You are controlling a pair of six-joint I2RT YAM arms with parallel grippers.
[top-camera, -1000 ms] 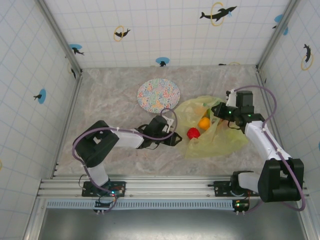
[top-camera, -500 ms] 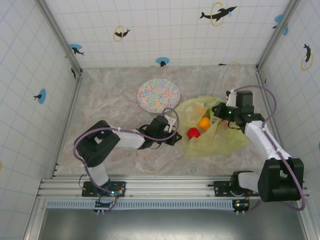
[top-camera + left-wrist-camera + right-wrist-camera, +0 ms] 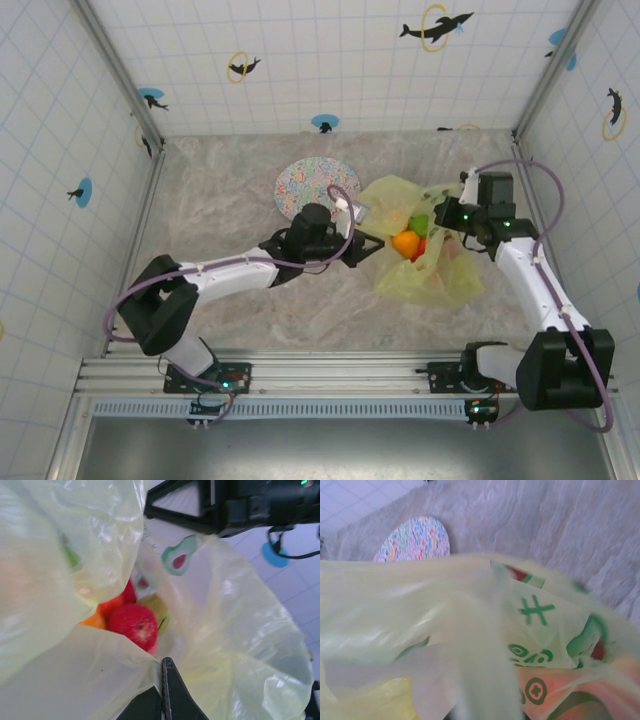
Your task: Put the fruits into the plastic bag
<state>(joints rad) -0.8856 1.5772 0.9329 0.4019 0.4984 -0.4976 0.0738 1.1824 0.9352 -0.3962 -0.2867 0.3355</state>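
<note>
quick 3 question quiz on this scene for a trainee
1. True or false: the orange lies on the patterned plate.
2. Where is the red apple? A) on that plate B) inside the plastic bag C) between a gripper's fingers
3. Fill in: the left gripper and the right gripper are each shut on the rim of the ____.
Key: 1 false, it is in the bag. 2 B. 3 plastic bag.
</note>
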